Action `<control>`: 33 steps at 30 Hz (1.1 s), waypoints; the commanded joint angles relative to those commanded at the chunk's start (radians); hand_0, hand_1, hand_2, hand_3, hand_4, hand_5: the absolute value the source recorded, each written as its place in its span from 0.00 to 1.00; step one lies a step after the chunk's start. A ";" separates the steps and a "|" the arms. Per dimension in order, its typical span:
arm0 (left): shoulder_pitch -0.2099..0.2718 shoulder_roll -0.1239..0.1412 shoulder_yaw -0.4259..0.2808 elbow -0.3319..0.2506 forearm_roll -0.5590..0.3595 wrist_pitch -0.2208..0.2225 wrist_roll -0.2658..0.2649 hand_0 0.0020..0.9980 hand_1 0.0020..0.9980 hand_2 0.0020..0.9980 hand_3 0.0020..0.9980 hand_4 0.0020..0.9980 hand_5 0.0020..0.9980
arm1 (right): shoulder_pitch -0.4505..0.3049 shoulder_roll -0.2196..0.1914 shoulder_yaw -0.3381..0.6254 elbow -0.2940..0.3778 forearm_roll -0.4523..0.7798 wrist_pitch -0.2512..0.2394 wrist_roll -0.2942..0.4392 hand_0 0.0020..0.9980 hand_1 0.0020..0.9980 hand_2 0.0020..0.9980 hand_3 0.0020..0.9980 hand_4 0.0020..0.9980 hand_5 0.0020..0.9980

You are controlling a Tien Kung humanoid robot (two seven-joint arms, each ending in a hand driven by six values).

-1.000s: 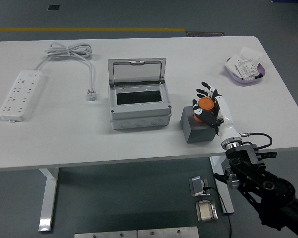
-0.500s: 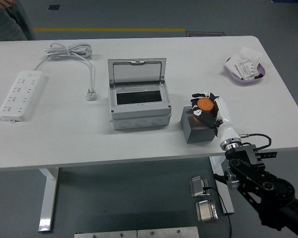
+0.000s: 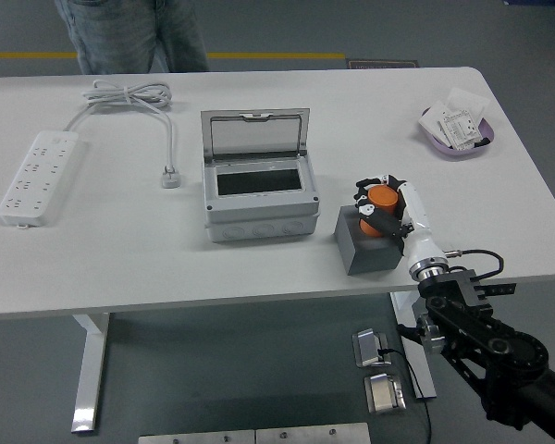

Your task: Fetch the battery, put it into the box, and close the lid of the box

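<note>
An orange cylindrical battery [image 3: 380, 197] stands upright on a dark grey block [image 3: 369, 247] right of the box. My right hand [image 3: 383, 203] is curled around the battery, fingers wrapped on its far and left sides, thumb on the near side. The grey junction box [image 3: 259, 202] sits at the table's middle with its clear lid [image 3: 255, 132] tilted up and back, its dark inside showing. My left arm is out of the picture.
A white power strip [image 3: 39, 176] with its coiled cable [image 3: 129, 95] and plug [image 3: 170, 177] lies at the left. A purple dish [image 3: 456, 131] with white packets sits at the far right. A person in jeans [image 3: 129, 33] stands behind the table's far side, left of centre.
My right hand's fingers went from spread open around the battery to closed around it. A person has walked in along the table's far side, from the left corner toward the middle.
</note>
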 joint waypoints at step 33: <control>-0.006 0.017 0.081 0.004 -0.072 0.002 0.005 0.62 0.69 0.63 0.64 0.71 0.14 | 0.432 0.037 -0.319 0.026 -0.556 0.003 -0.463 0.17 0.23 0.36 0.37 0.16 0.00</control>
